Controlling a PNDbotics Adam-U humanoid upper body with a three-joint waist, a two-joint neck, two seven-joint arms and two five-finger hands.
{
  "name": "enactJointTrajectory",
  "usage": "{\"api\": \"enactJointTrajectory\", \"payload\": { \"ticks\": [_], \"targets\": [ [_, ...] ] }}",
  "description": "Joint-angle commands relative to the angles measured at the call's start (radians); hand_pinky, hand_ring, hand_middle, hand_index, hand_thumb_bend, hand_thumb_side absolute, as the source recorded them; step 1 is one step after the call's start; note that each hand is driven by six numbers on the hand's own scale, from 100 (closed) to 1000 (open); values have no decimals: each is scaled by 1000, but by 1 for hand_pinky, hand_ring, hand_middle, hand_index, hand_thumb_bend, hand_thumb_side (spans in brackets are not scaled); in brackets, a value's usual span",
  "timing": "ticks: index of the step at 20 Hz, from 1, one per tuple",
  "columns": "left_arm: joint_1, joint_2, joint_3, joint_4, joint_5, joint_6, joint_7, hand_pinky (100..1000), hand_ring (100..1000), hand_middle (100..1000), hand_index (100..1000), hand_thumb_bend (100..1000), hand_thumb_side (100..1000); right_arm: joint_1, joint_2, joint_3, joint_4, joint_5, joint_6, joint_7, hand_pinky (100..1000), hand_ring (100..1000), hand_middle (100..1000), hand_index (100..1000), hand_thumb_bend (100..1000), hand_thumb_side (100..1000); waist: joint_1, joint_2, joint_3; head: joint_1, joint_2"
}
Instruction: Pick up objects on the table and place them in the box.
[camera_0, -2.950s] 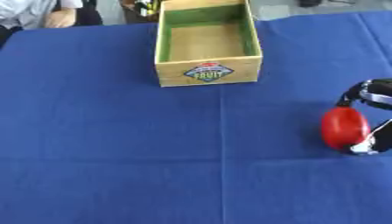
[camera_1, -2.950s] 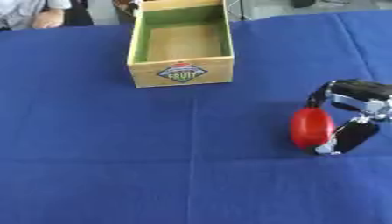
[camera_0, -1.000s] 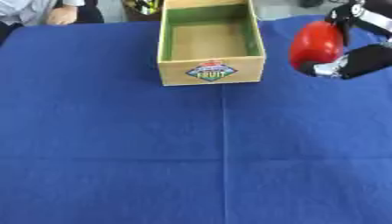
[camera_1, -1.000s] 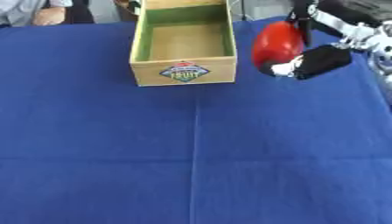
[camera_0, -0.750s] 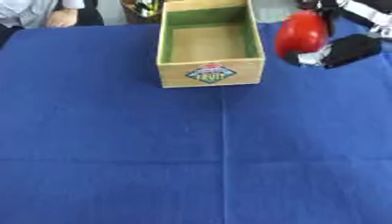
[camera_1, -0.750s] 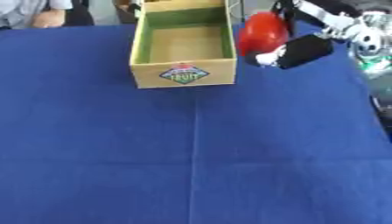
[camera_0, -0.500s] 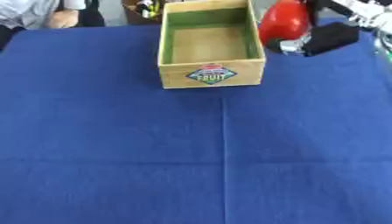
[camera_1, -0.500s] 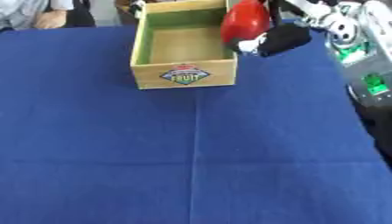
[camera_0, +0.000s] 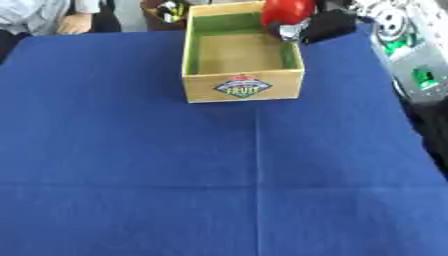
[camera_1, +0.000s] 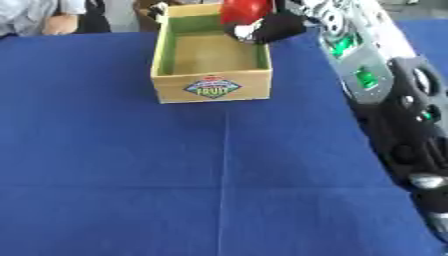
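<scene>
A wooden box (camera_0: 242, 85) with a green inside and a fruit label on its front stands at the far middle of the blue table. My right hand (camera_0: 317, 26) reaches in from the right and is shut on a red rounded object (camera_0: 287, 11). The object hangs over the box's far right corner, above the rim. My right arm (camera_1: 376, 75) runs along the right side of the right eye view. No left hand shows in either view.
A blue cloth (camera_0: 219, 175) covers the whole table, with fold lines crossing it. People sit at the far edge beyond the table, top left. Some dark items lie just behind the box.
My right hand lifted the red object off the right side of the table and carried it up and leftward; it now hangs over the box's far right corner.
</scene>
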Motion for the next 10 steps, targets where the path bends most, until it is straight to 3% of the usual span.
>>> {"api": "enactJointTrajectory", "payload": {
  "ticks": [1, 10],
  "targets": [
    [-1, 7, -4, -21, 7, -1, -8, 412, 537, 548, 828, 458, 847, -44, 38, -21, 59, 43, 24, -35, 742, 686, 295, 391, 457, 531, 1, -20, 7, -8, -12],
    [-4, 6, -10, -21, 15, 0, -17, 412, 536, 548, 827, 458, 844, -99, 158, -61, 244, 139, 68, -137, 742, 684, 294, 393, 464, 511, 2, -17, 22, -20, -23]
  ]
}}
